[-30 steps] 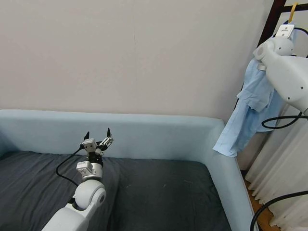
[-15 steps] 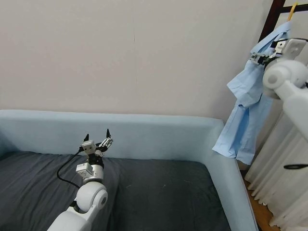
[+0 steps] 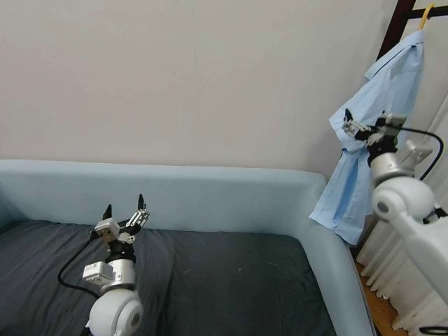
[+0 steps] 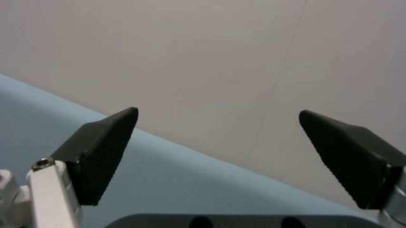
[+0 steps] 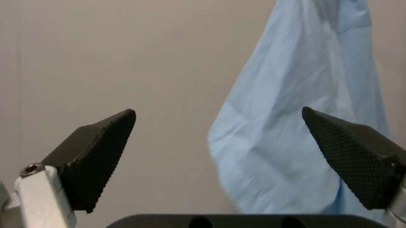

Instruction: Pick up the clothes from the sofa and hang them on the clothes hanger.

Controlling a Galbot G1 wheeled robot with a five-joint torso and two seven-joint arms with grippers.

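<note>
A light blue shirt [image 3: 381,119] hangs from the dark wooden rack [image 3: 396,26] at the top right, its hem drooping over the sofa's right arm [image 3: 329,245]. My right gripper [image 3: 366,126] is open just in front of the shirt, holding nothing; its wrist view looks at the shirt [image 5: 298,118] between the spread fingers [image 5: 95,156]. My left gripper [image 3: 123,218] stands open and empty over the dark grey seat cushion [image 3: 231,287], pointing up toward the wall, with its fingertips [image 4: 101,152] wide apart.
The pale blue sofa back [image 3: 175,192] runs along a bare beige wall [image 3: 182,77]. White curtains [image 3: 402,273] hang at the right behind the rack. A black cable loops from each wrist.
My right arm has let go of the shirt and dropped from the top of the rack to mid height; the shirt now hangs free. The left arm has drawn back slightly and shifted left.
</note>
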